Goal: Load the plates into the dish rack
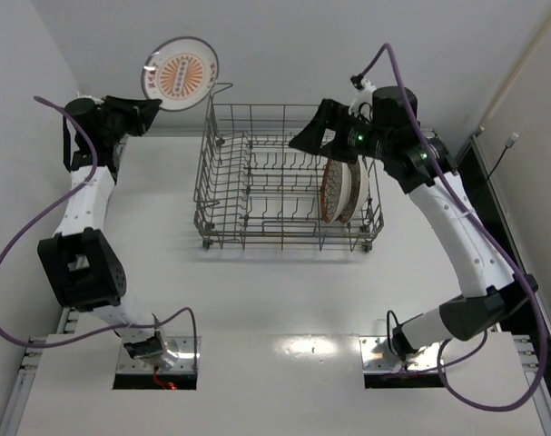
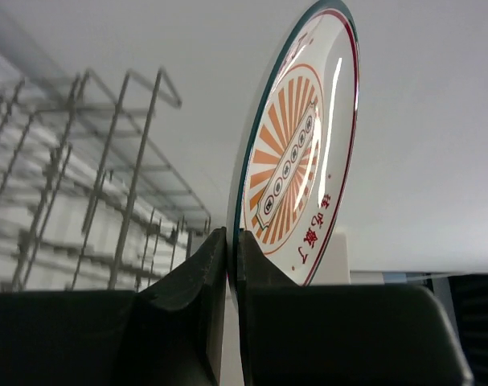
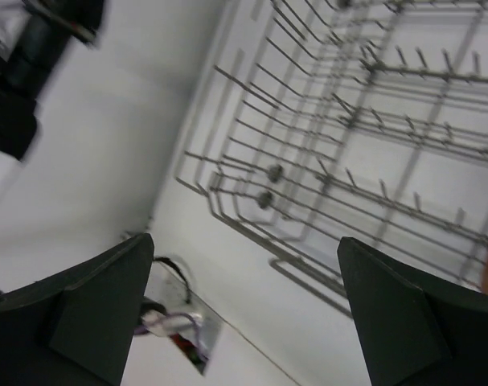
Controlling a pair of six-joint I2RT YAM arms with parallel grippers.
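The held plate [image 1: 180, 73] is round and shallow. It has a white glossy face, an orange sunburst in the middle, a thin dark line around the rim and a few red characters near the edge [image 2: 300, 145]. It hangs in the air beyond the far left corner of the dish rack [image 1: 213, 186], outside it and higher than its top rim, with its face turned toward the overhead camera.

One racked plate [image 1: 334, 191] has a brown patterned rim and a white body. It stands on edge among the tines at the right end of the rack, leaning slightly. A second plate stands right beside it.

The left gripper [image 1: 152, 104] is pressed together on the lower rim of the held plate. In the wrist view its two dark fingers pinch the thin edge between them [image 2: 233, 249], and the plate rises upright from the grip. The grey wire rack shows blurred to the left [image 2: 137, 161].

The right gripper [image 1: 316, 141] hovers above the right part of the rack, just over the racked plates. Its fingers are spread wide, holding and touching nothing [image 3: 244, 245]. Its camera looks down through the gap at the rack's grid wall and rows of tines [image 3: 274, 171].

The rack rests on the white counter [image 1: 284, 300]. Its tall left wall stands between the held plate and the tines inside.
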